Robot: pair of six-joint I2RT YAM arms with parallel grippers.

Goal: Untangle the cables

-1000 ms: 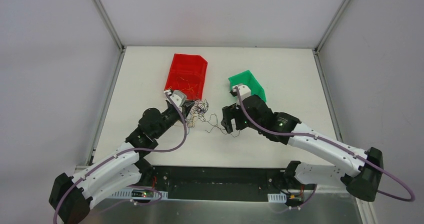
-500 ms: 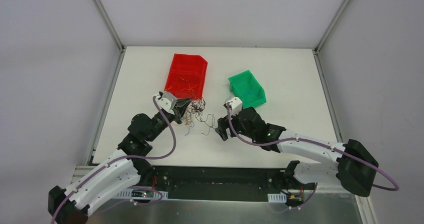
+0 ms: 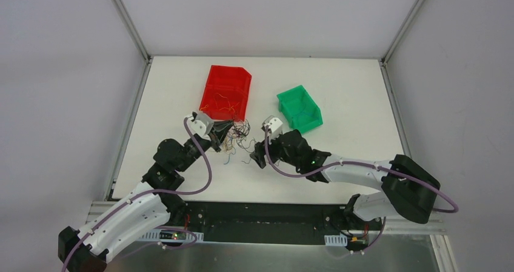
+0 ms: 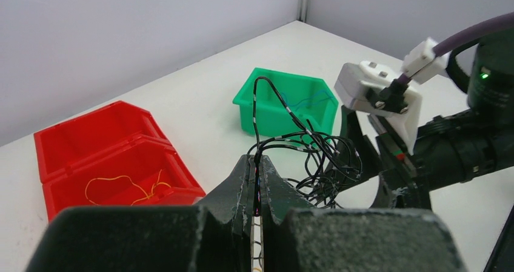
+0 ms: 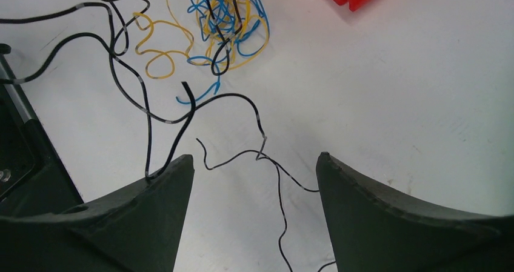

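The cables (image 3: 237,140) are a small clump of thin dark, yellow and blue wires on the white table between the two grippers. My left gripper (image 4: 259,169) is shut on a bundle of dark wires (image 4: 303,145) that loop up out of its jaws. In the right wrist view the yellow and blue wires (image 5: 224,17) lie in a knot on the table, with loose dark strands (image 5: 267,157) trailing from it. My right gripper (image 5: 254,160) is open, low over the table, with a dark strand lying between its fingers. In the top view it (image 3: 254,158) sits just right of the clump.
A red bin (image 3: 226,91) holding a thin yellow wire (image 4: 121,184) stands behind the clump. A green bin (image 3: 299,108) with a blue wire inside stands to the right. The table edges meet grey walls on the left, right and far sides.
My right gripper has moved left, from beside the green bin toward the clump. My left gripper has risen a little, drawing the dark wires with it.
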